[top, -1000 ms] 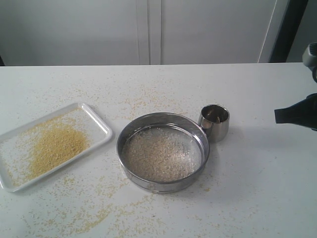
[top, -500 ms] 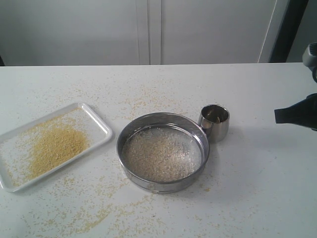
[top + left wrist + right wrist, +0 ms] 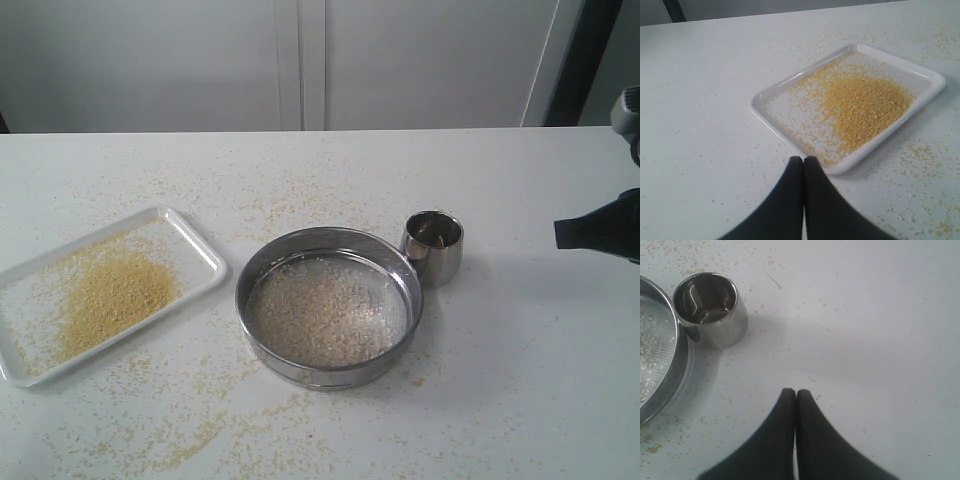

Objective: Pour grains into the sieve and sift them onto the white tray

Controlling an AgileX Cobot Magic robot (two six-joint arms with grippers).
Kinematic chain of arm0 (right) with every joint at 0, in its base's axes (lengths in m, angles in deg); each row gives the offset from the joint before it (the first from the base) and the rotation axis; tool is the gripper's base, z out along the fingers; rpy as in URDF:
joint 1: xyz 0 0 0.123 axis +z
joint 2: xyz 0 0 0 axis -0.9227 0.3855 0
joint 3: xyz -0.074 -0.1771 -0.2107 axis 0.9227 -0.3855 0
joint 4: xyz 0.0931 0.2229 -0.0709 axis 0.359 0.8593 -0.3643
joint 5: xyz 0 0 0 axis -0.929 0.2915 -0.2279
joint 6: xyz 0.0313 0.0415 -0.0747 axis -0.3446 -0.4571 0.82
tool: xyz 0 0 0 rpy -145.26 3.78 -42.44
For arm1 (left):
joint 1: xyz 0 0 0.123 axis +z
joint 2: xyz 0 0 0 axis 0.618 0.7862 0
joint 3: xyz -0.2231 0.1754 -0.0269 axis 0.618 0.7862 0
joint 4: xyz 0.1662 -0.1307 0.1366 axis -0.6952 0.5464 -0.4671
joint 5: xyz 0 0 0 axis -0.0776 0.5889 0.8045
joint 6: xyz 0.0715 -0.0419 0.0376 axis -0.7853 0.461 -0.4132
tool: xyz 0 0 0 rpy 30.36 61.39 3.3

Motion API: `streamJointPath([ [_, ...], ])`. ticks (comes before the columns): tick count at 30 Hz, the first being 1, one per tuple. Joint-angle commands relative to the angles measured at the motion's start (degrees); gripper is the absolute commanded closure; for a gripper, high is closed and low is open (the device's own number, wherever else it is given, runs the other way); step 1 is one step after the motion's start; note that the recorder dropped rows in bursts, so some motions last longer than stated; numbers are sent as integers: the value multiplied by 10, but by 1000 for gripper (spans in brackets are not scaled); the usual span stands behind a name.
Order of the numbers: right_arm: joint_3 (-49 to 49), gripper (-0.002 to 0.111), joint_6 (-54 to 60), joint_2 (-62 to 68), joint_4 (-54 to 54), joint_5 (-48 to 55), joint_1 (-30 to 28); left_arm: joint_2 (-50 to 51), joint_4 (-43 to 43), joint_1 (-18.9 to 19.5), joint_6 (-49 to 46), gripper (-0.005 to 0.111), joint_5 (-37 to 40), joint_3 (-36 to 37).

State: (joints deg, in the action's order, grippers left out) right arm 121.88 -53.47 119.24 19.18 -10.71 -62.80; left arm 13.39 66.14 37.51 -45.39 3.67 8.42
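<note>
The sieve (image 3: 329,372) stands at the table's middle, its steel rim (image 3: 670,385) also showing in the right wrist view, with pale coarse grains (image 3: 318,315) on its mesh. The white tray (image 3: 205,262) lies to its left, holding a heap of fine golden grains (image 3: 110,295); in the left wrist view the tray (image 3: 771,93) and its heap (image 3: 865,107) lie just beyond my left gripper (image 3: 803,159), which is shut and empty. My right gripper (image 3: 795,391) is shut on nothing, hovering apart from the steel cup (image 3: 715,315); it shows at the right edge (image 3: 598,228) of the exterior view.
The small steel cup (image 3: 433,245) stands upright against the sieve's far right side and looks empty. Loose grains are scattered over the white table (image 3: 200,440), most thickly in front of the tray and sieve.
</note>
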Motion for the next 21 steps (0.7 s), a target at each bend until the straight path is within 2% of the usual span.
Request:
streamJointPath([
  [1, -2, 108, -2, -3, -3, -7, -1, -2, 8, 1, 2, 107, -1, 12],
  [21, -2, 108, -3, -3, -3, -7, -1, -2, 10, 1, -1, 107, 19, 12],
])
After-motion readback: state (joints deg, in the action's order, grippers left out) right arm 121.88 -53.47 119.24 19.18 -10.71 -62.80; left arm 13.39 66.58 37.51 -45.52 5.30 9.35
